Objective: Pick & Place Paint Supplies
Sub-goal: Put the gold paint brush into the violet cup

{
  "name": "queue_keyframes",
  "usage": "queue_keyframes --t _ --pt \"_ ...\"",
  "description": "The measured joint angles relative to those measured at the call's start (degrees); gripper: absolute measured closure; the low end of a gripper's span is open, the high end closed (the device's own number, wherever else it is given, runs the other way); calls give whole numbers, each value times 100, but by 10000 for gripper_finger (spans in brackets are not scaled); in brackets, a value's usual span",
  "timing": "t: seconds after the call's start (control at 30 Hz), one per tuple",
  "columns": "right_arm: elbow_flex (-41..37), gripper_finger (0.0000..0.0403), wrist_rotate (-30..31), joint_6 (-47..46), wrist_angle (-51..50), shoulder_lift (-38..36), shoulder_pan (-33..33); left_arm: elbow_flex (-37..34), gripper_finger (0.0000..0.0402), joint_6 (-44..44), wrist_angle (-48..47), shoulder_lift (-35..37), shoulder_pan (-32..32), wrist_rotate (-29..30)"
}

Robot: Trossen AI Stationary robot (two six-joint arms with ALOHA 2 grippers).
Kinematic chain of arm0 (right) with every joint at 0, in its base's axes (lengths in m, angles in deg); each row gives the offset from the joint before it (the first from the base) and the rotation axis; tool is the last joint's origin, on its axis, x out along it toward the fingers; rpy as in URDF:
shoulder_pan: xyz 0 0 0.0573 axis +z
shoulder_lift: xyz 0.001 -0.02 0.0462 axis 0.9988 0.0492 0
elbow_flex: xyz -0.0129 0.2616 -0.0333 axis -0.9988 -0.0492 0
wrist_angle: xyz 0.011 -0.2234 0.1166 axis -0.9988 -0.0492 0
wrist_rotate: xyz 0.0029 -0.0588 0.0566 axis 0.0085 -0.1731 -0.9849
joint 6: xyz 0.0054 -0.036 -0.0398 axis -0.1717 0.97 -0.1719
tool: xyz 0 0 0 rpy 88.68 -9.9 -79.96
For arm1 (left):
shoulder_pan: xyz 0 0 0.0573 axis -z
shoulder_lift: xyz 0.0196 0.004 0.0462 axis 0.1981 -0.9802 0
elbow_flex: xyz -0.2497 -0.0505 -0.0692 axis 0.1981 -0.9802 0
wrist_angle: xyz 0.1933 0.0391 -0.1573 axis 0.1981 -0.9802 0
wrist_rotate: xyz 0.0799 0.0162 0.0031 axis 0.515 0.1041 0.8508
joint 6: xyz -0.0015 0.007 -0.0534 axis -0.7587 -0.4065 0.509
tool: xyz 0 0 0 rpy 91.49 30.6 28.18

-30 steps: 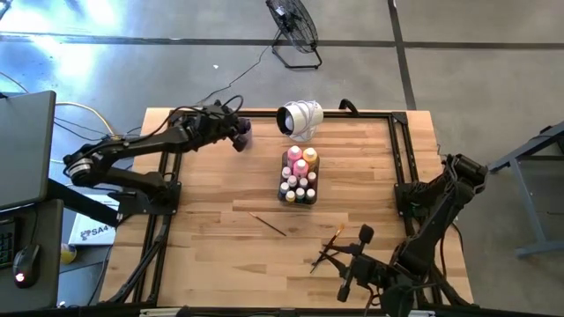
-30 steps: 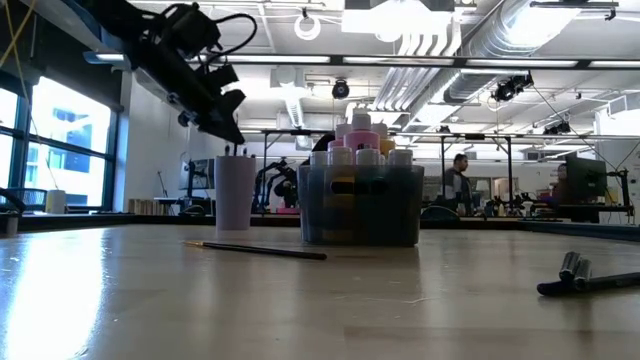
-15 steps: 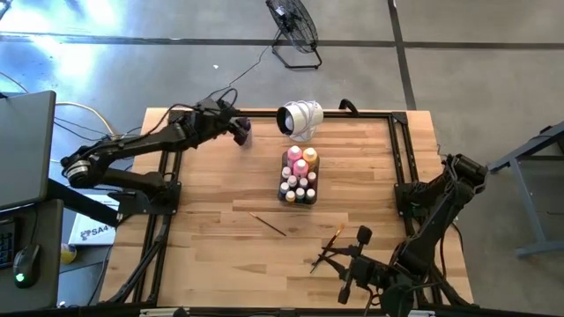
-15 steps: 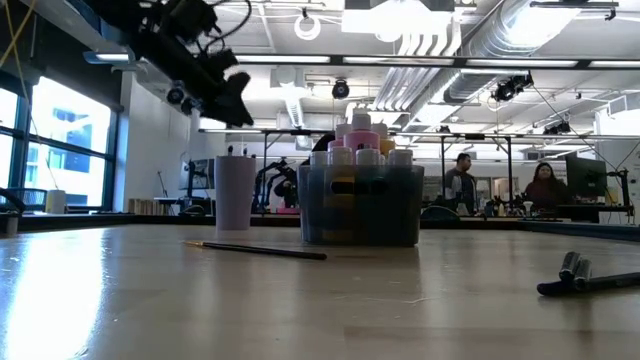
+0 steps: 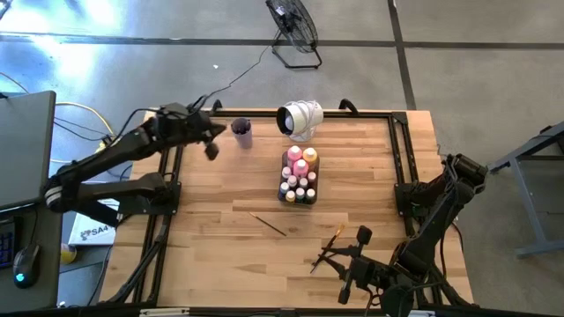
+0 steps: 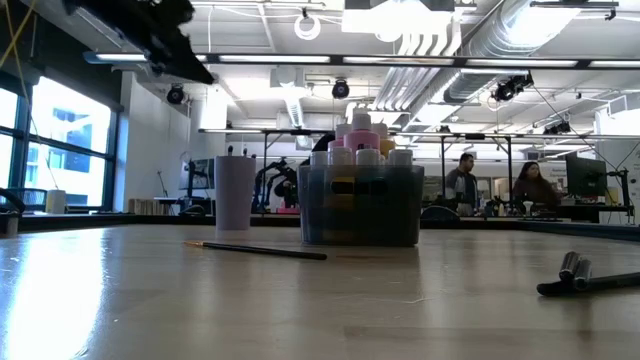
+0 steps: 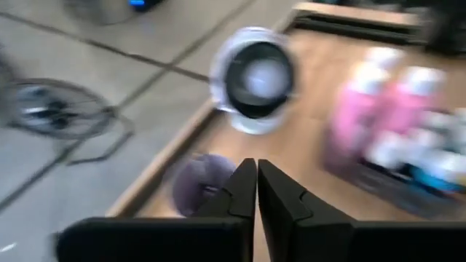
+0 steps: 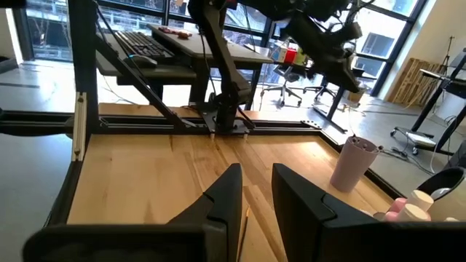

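The paint bottles [image 5: 300, 176], pink, orange and small white-capped ones, stand in a clear tray [image 6: 360, 205] at mid-table. The lilac cup [image 5: 241, 132] stands upright on its base at the far left. One brush [image 5: 267, 224] lies flat on the wood. An orange-tipped brush [image 5: 333, 238] lies near the front right. My left gripper [image 5: 210, 148] hangs shut and empty above the table, left of the cup [image 7: 200, 182]. My right gripper [image 5: 324, 257] hovers open over the front right, and a thin brush [image 8: 245, 216] shows low between its fingers.
A white lamp [image 5: 300, 119] lies at the far edge behind the tray. Black frame rails [image 5: 401, 158] run along the table's sides. A dark slender thing [image 6: 590, 283] lies on the wood at the near right. Bare wood spreads between the tray and the left rail.
My left gripper has drawn back from above the cup, rising and moving toward the table's left edge. The cup stays standing where it was. My right arm has kept still.
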State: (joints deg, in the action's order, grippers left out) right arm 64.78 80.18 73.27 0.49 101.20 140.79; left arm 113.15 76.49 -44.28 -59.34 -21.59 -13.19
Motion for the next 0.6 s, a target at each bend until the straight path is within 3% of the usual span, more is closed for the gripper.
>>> queue_keyframes --t 0.2,0.27,0.4,0.6 --pt "0 335 -323 -147 -34 0 0 -156 400 217 -402 803 56 -2164" --pt "0 335 -430 -318 -122 8 -9 -373 400 377 -319 1032 267 -2648" --pt "0 335 -568 -811 -430 22 -76 -1057 401 539 -46 1585 998 -2477" --pt "0 335 -842 -1514 -705 26 -214 -2511 401 1224 1310 2433 2330 -1780"
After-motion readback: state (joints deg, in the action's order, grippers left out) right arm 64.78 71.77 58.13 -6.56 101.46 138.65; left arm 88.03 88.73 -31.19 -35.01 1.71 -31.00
